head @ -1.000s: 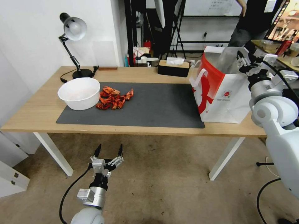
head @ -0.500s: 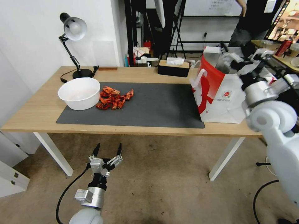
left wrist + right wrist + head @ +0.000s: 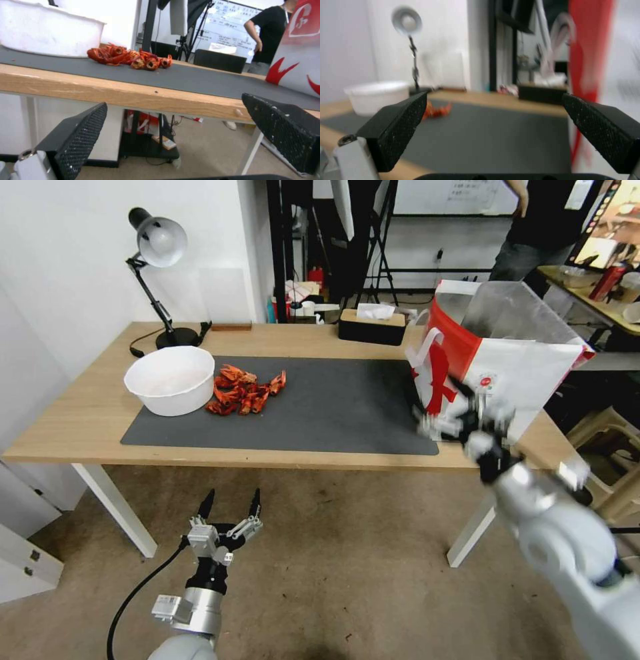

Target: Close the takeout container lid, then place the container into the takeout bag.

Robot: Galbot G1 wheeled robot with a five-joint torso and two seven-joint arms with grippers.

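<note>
The takeout bag [image 3: 513, 373] stands open at the right end of the table, white front with a small red logo, red side, silvery lining. The takeout container and its lid are out of view. My right gripper [image 3: 460, 413] is low in front of the bag, near the table's front edge, blurred by motion. The right wrist view shows this gripper [image 3: 493, 100] open and empty, the bag's red side [image 3: 590, 50] close beside it. My left gripper [image 3: 233, 495] hangs open below the table's front edge. In the left wrist view [image 3: 175, 102] it holds nothing.
A round white bowl [image 3: 170, 380] and a pile of red crayfish [image 3: 243, 390] sit on the left part of the dark mat [image 3: 320, 407]. A desk lamp [image 3: 157, 240] and a tissue box [image 3: 371, 323] stand along the back of the table.
My right arm has swung down from above the bag's mouth to low in front of the bag. The left gripper has risen slightly.
</note>
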